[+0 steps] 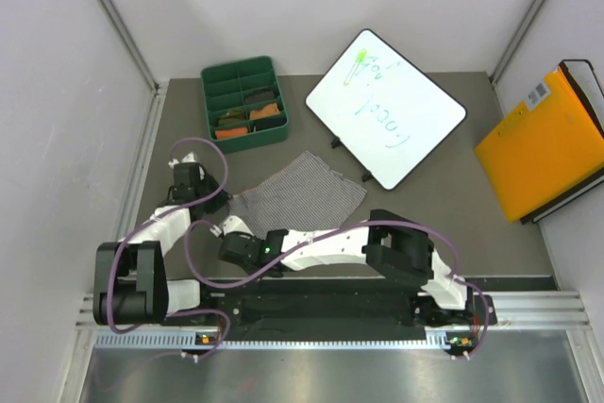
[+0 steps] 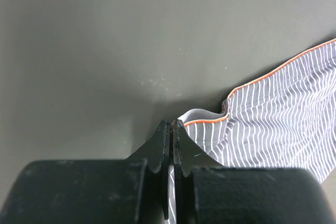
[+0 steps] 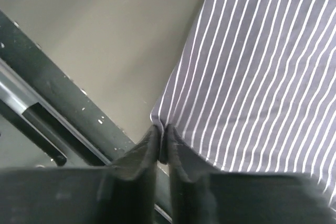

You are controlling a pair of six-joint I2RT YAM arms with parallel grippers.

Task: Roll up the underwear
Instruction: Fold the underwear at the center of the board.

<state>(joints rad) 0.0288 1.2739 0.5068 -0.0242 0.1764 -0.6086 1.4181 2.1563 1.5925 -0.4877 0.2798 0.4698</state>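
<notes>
A grey matte table (image 1: 425, 224) fills a white-walled cell. A green plastic divided tray (image 1: 209, 101) with small dark and orange bundles in it, a tilted whiteboard (image 1: 387, 106) and an orange folder (image 1: 543, 143) all sit beyond the working area, the whiteboard right beside it.

The task's thing, a thin grey underwear with fine white stripes and an orange-trimmed edge (image 1: 302, 193), lies spread flat on the table, just ahead of the arm bases.

The left claw (image 2: 171, 125) has its 2 fingers pressed together. The trimmed corner of the cloth sits right at its tips and runs off to its right. Whether a fold is pinched between them cannot be told from its wrist view.

The right claw (image 3: 163, 132) reaches across to the left side of the table. Its fingers are squeezed onto the plain corner of the same garment, and the stripes fan out ahead of it and to its right.

Both claws therefore sit on 1 short edge, close together. The whole garment stretches away from them toward the far right, with its long axis running that way. A roll would probably have to travel along that axis, with the 2 claws kept level. Neither arm looks clearly nearer.
</notes>
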